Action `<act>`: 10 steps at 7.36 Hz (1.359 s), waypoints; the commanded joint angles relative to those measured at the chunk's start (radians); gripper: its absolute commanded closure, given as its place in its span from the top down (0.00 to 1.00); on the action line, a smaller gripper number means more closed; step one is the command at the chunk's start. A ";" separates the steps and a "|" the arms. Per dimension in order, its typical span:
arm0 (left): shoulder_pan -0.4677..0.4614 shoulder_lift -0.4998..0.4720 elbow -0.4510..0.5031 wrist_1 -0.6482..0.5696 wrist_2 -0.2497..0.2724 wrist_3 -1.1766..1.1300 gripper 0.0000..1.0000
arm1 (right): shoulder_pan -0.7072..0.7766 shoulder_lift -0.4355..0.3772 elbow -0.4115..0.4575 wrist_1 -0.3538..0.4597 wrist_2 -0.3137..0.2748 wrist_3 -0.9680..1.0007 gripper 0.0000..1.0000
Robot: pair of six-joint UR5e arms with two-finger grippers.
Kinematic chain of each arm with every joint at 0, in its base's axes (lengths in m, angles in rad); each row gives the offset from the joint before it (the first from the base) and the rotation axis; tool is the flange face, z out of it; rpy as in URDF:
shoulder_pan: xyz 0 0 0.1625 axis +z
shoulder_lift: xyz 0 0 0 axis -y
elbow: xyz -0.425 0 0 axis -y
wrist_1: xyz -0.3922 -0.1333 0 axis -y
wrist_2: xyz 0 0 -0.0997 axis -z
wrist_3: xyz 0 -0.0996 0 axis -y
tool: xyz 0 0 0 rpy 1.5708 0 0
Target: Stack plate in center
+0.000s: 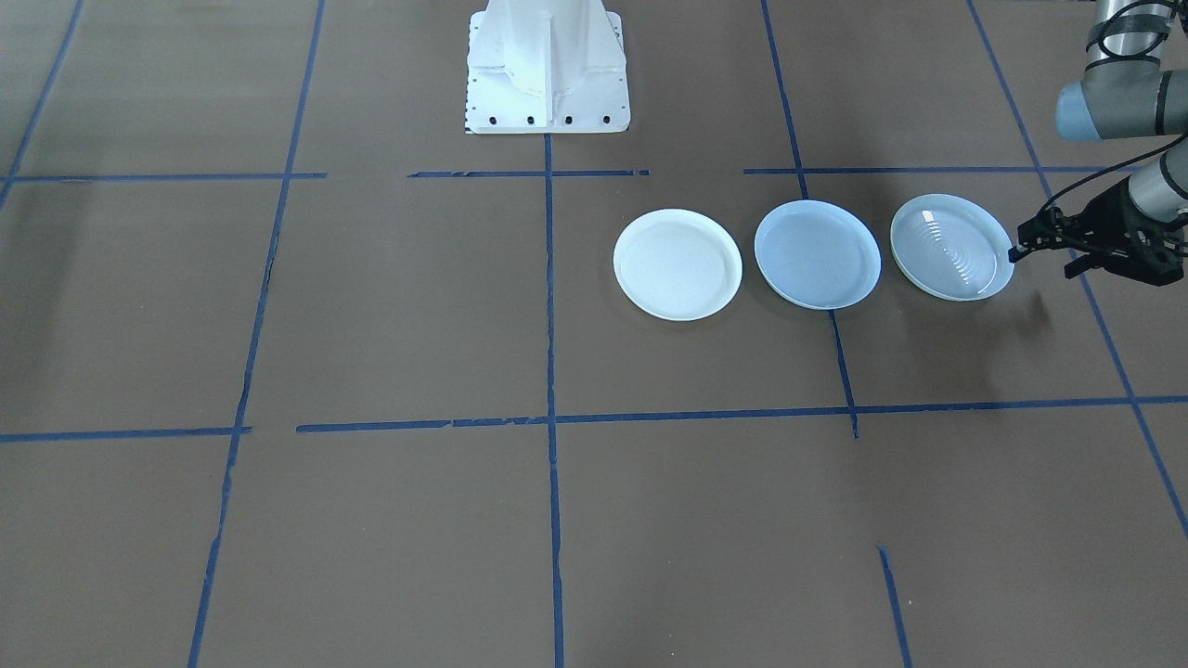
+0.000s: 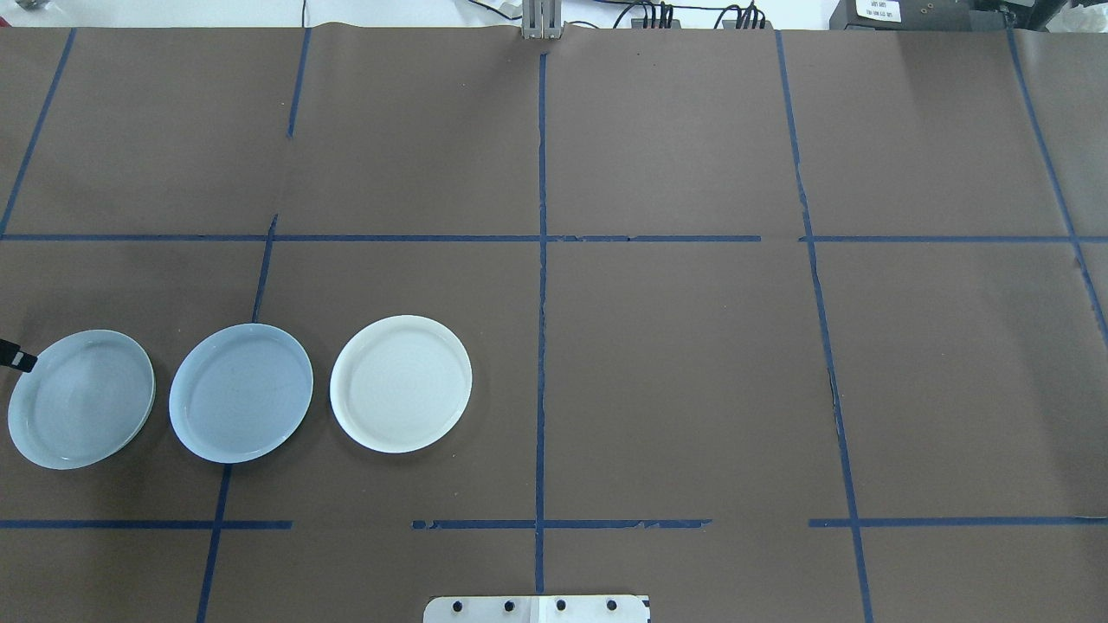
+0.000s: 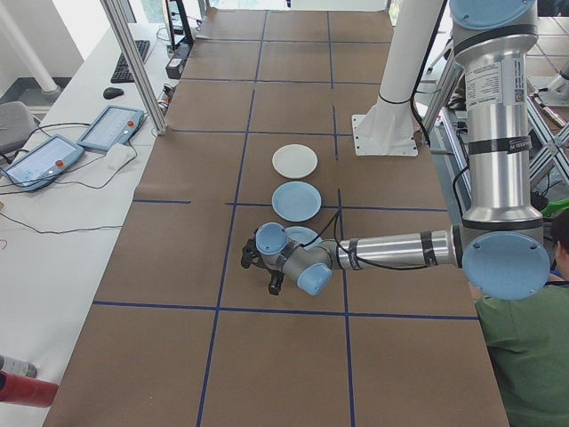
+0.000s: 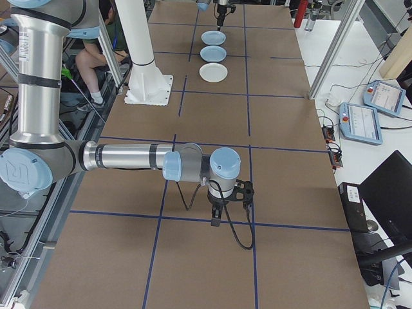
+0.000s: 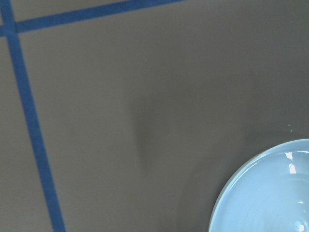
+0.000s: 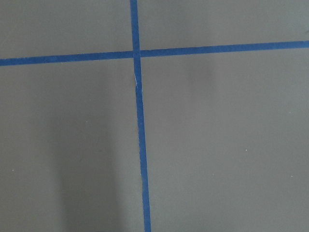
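Three plates lie in a row on the brown table. The middle one is the smooth pale blue-grey centre plate point(image 1: 817, 253) point(image 2: 241, 392). A white plate point(image 1: 677, 264) point(image 2: 401, 382) lies on one side and a ridged, glossy pale plate point(image 1: 951, 246) point(image 2: 80, 398) on the other. My left gripper point(image 1: 1046, 260) is open, with one fingertip point(image 2: 19, 356) at the ridged plate's outer rim. The left wrist view catches only that plate's edge point(image 5: 270, 193). My right gripper point(image 4: 222, 207) hangs high over bare table far from the plates; I cannot tell its state.
The robot's white base point(image 1: 548, 70) stands behind the plates. Blue tape lines point(image 6: 140, 145) grid the brown cover. A person in green point(image 3: 524, 356) sits beside the table. Tablets point(image 4: 370, 119) lie on a side bench.
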 commanded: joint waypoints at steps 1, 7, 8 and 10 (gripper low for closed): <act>0.046 -0.001 0.021 -0.063 0.000 -0.062 0.47 | 0.000 0.000 0.000 0.000 0.000 0.000 1.00; 0.016 0.001 0.014 -0.061 -0.113 -0.052 0.00 | 0.000 0.000 0.000 0.000 0.000 0.000 1.00; -0.061 0.001 0.002 -0.059 -0.118 -0.051 0.00 | 0.000 0.000 0.000 0.000 0.000 0.000 1.00; -0.144 0.002 -0.036 -0.056 -0.133 -0.051 0.00 | 0.000 0.000 0.000 0.000 0.000 0.000 1.00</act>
